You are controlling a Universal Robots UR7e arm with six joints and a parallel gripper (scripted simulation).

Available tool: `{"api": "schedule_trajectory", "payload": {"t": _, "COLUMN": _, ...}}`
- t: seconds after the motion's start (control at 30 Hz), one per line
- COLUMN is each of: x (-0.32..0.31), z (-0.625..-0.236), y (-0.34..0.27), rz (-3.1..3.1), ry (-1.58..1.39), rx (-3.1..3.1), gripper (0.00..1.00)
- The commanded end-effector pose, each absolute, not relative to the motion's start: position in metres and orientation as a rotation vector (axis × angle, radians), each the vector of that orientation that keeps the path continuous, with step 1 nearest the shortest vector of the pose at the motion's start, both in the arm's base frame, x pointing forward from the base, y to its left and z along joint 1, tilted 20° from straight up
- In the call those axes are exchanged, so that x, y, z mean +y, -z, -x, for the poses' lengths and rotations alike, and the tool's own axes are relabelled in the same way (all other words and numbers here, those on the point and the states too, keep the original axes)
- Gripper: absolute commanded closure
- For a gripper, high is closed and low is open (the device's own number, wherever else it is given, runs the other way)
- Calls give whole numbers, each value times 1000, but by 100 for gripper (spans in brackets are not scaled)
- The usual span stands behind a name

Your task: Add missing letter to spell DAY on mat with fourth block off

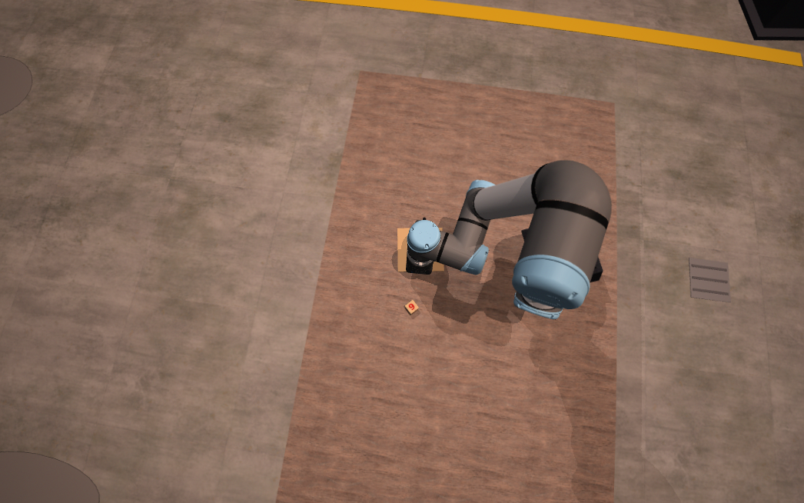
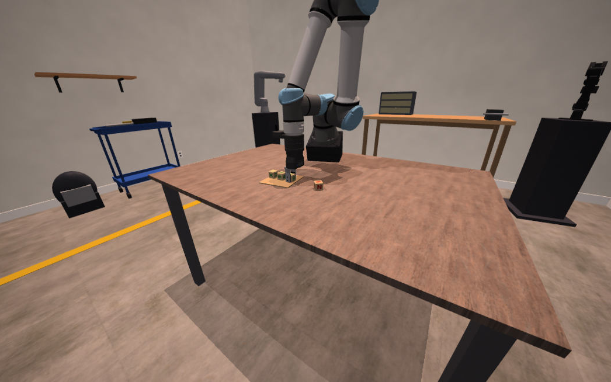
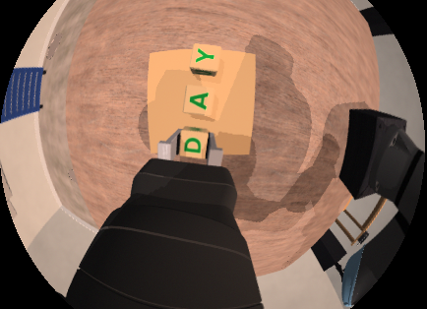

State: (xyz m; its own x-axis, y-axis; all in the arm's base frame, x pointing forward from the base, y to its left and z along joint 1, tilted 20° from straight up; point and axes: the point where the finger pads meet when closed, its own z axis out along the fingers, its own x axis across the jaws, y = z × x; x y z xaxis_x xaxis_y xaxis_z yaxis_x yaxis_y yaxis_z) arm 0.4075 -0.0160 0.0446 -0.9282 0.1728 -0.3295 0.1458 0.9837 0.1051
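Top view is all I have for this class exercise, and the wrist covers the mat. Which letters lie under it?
Observer: The wrist view shows the D block, A block and Y block in a row on the mat.
Operator: Is D set down?
Observer: In the exterior view it appears to rest on the mat, with the fingers closed on its sides.
Operator: What is on the side of the orange block?
Observer: The exterior view shows an N on the orange block.
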Motion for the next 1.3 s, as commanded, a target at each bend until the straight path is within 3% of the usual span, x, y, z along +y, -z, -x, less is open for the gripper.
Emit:
{"api": "schedule_trajectory", "payload": {"t": 0.0, "x": -15, "z": -407, "y": -44, "rz": -229, "ry": -112, "rx": 2787, "gripper": 43}}
{"api": "schedule_trajectory", "payload": {"t": 0.3, "x": -15, "z": -407, "y": -44, "rz": -229, "ry": -112, "rx": 2787, "gripper": 43}}
{"api": "schedule_trajectory", "payload": {"t": 0.33, "x": -15, "z": -407, "y": -44, "rz": -229, "ry": -112, "rx": 2787, "gripper": 37}}
{"api": "schedule_trajectory", "payload": {"t": 0.47, "x": -15, "z": -407, "y": -44, "rz": -229, "ry": -112, "rx": 2787, "gripper": 37}}
{"api": "schedule_trajectory", "payload": {"t": 0.6, "x": -15, "z": -407, "y": -44, "rz": -229, "ry": -112, "rx": 2787, "gripper": 25}}
{"api": "schedule_trajectory", "payload": {"t": 0.67, "x": -15, "z": -407, "y": -44, "rz": -229, "ry": -112, "rx": 2787, "gripper": 25}}
{"api": "schedule_trajectory", "payload": {"t": 0.7, "x": -15, "z": -407, "y": -44, "rz": -229, "ry": -112, "rx": 2787, "gripper": 19}}
{"api": "schedule_trajectory", "payload": {"t": 0.77, "x": -15, "z": -407, "y": -44, "rz": -229, "ry": -112, "rx": 2787, "gripper": 19}}
{"api": "schedule_trajectory", "payload": {"t": 0.8, "x": -15, "z": -407, "y": -44, "rz": -229, "ry": -112, "rx": 2787, "gripper": 13}}
{"api": "schedule_trajectory", "payload": {"t": 1.27, "x": -15, "z": -407, "y": -45, "rz": -229, "ry": -111, "rx": 2786, "gripper": 13}}
